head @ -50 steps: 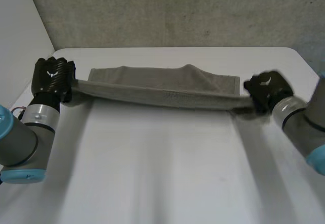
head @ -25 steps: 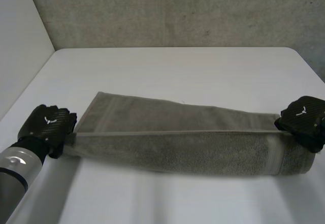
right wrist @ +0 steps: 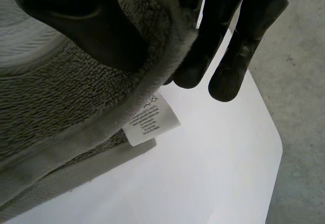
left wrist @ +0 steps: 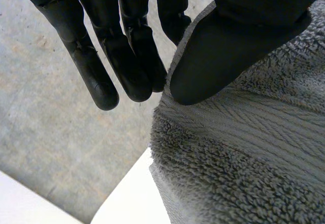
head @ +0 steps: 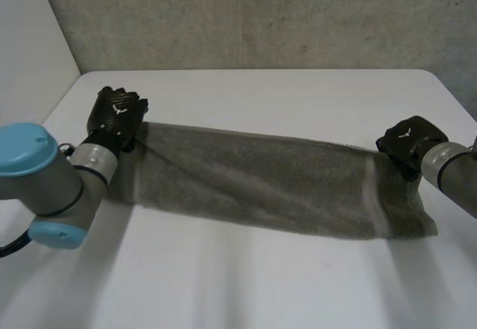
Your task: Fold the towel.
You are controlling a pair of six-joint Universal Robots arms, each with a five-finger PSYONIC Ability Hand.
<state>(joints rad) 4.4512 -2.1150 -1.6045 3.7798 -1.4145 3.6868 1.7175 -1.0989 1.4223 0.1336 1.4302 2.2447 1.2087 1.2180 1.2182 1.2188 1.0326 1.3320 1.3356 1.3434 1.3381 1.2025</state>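
Firmly, the left hand (head: 115, 116) pinches one end of the towel (head: 253, 183) between thumb and fingers. The right hand (head: 408, 139) pinches the other end, a white label (right wrist: 151, 118) just below its fingertips. The towel spans from hand to hand over the white table (head: 223, 292).

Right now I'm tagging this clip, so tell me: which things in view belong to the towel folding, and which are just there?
Job: towel; left hand pinching one end; right hand pinching the other end.
Just there: white table; grey wall.
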